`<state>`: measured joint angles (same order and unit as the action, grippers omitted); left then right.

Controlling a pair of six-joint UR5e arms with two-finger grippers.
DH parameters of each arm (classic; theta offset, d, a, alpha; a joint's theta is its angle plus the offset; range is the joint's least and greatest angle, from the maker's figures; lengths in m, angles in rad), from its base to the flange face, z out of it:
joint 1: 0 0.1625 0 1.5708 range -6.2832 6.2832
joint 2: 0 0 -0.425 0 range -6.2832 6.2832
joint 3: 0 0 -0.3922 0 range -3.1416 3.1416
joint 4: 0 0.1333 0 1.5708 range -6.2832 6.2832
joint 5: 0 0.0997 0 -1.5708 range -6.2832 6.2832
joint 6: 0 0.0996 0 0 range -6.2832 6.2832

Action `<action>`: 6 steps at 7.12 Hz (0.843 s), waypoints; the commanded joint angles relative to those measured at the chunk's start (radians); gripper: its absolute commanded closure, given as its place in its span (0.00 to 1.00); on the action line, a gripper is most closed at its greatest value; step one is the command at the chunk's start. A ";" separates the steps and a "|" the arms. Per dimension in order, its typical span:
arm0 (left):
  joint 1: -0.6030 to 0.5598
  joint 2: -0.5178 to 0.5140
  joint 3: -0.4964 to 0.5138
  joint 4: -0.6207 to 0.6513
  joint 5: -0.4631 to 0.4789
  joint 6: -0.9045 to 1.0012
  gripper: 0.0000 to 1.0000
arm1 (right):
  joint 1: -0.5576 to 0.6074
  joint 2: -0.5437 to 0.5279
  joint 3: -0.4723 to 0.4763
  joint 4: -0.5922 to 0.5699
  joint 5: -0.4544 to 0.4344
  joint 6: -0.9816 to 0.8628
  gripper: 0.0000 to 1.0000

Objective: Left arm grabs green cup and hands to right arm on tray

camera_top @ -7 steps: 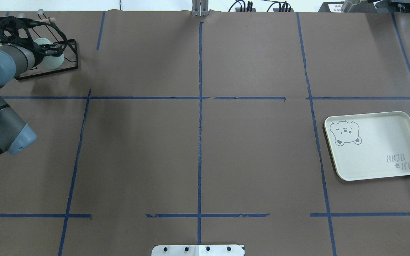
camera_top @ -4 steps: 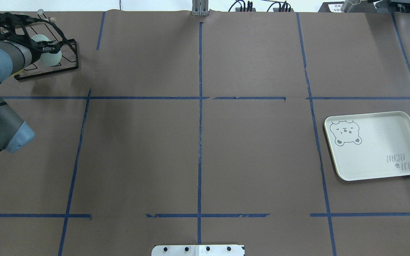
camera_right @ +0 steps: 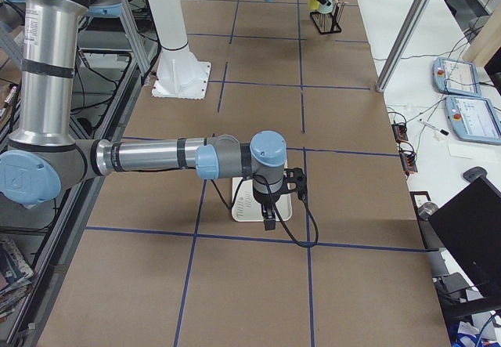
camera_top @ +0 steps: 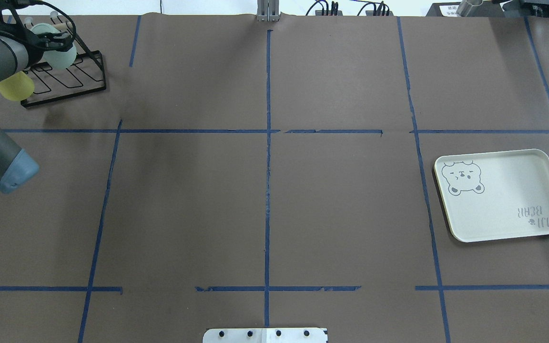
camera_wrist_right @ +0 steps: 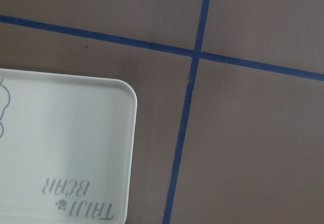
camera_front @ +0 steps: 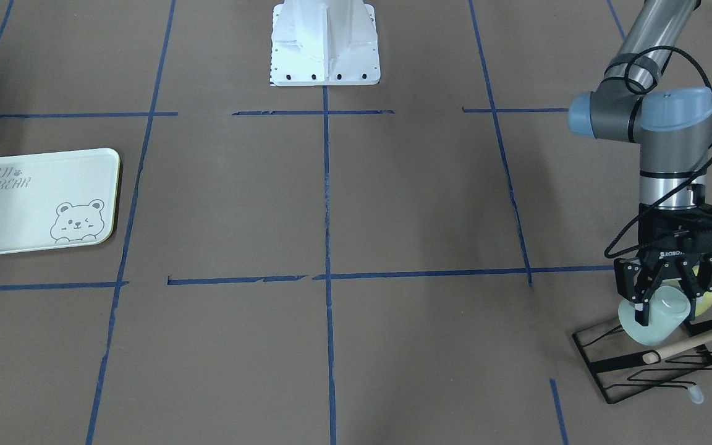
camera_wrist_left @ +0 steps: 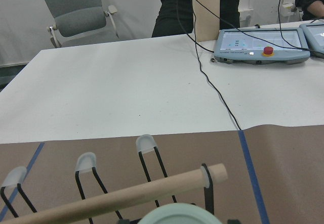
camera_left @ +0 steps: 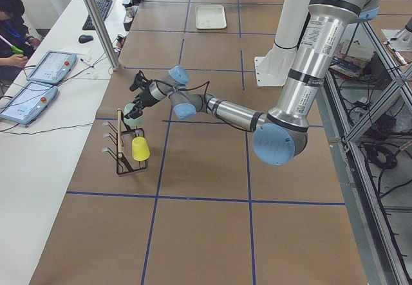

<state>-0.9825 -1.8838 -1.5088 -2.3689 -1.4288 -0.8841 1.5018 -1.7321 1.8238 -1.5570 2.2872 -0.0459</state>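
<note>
Over the brown-papered table [camera_top: 265,190], the left gripper [camera_front: 665,298], clamped on the small pale mint-green plastic cup [camera_front: 656,324], has raised it just above the black wire rack [camera_top: 72,81], so the handover can follow. I cannot tell the right gripper's opening.

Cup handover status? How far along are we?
Done: the left gripper is shut on the green cup, just above the wire rack. In hand: apparently getting it clear of the rack. Left: carry it across, hand it to the right arm waiting over the tray, which holds nothing yet.
</note>
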 commanded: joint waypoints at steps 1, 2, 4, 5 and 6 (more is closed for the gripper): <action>-0.100 0.003 -0.085 0.090 -0.163 0.007 0.55 | 0.000 0.000 -0.001 0.000 -0.002 0.000 0.00; -0.122 0.035 -0.170 0.171 -0.220 0.046 0.55 | 0.000 0.000 -0.001 0.000 0.000 0.000 0.00; -0.117 0.031 -0.282 0.313 -0.234 0.045 0.55 | -0.003 0.006 0.000 0.021 0.038 0.000 0.00; -0.110 0.025 -0.281 0.306 -0.255 -0.073 0.55 | -0.003 0.005 -0.003 0.061 0.163 0.000 0.00; -0.072 0.019 -0.281 0.298 -0.297 -0.190 0.55 | -0.003 0.012 -0.001 0.075 0.226 0.007 0.00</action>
<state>-1.0848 -1.8588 -1.7824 -2.0720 -1.6863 -0.9502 1.4991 -1.7251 1.8224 -1.5073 2.4226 -0.0442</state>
